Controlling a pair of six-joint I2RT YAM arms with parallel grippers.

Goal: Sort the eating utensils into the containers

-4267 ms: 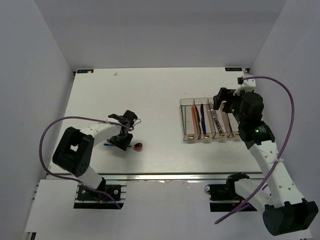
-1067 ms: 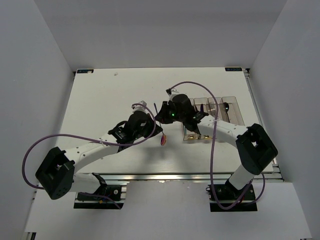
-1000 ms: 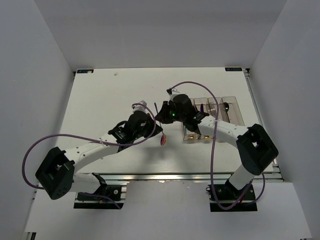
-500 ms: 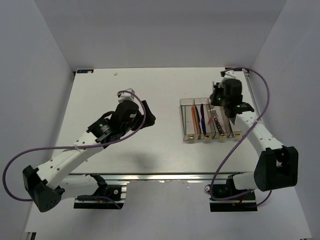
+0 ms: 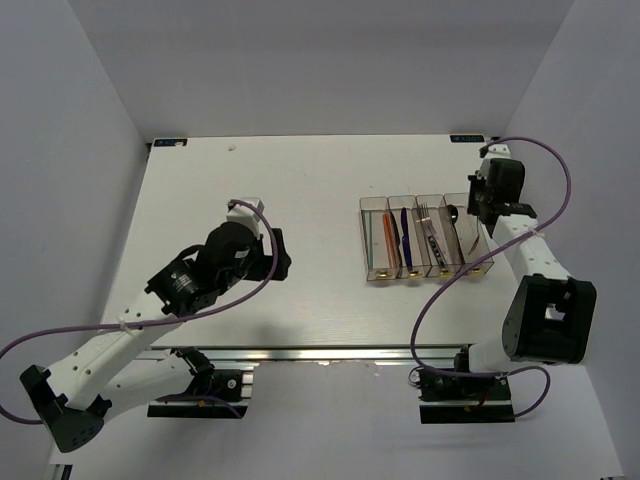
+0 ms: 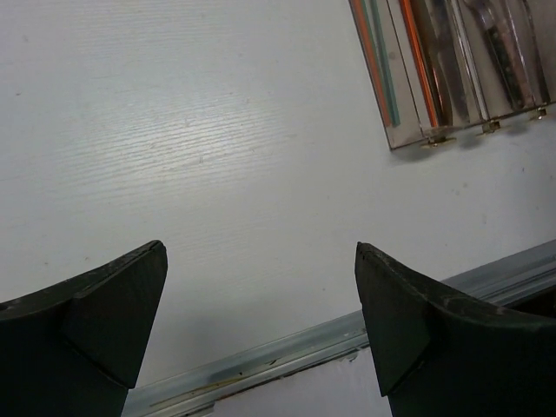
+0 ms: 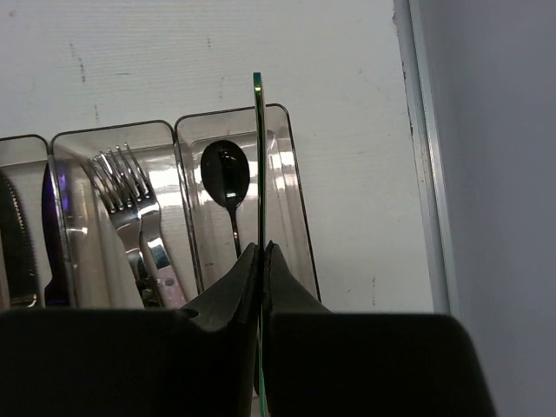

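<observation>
The white table (image 5: pixel 200 190) carries both arms. The left arm (image 5: pixel 120 325) reaches from the near left corner to about mid-table, nearer the near edge than the far one. The right arm (image 5: pixel 535 265) runs along the right edge toward the far right corner.

The left gripper (image 5: pixel 279 256) hangs over bare tabletop, well apart from the bins. In the left wrist view its fingers (image 6: pixel 109 304) stand wide apart with nothing between them. The near edge rail shows below them.

The right gripper (image 5: pixel 487 200) is by the right edge, over the far end of the bin closest to that edge. Its jaws are pinched tight on a spoon, whose thin teal handle is seen edge-on and sticks out past the fingertips toward the far edge.

Four clear bins (image 5: pixel 363 235), joined in a row, sit close to the right edge, about midway between the far and near edges. Small yellowish tags (image 6: pixel 439 141) mark their near ends.

- **Leftmost bin:** orange and teal chopsticks (image 5: pixel 387 240).
- **Second bin:** a blue-purple knife (image 5: pixel 404 235).
- **Third bin:** silver forks (image 7: pixel 130 187), tines toward the far edge.
- **Bin nearest the right edge:** a black-bowled spoon (image 7: pixel 224 174), bowl at the far end, lying just beside the held spoon's handle in the wrist view.
</observation>
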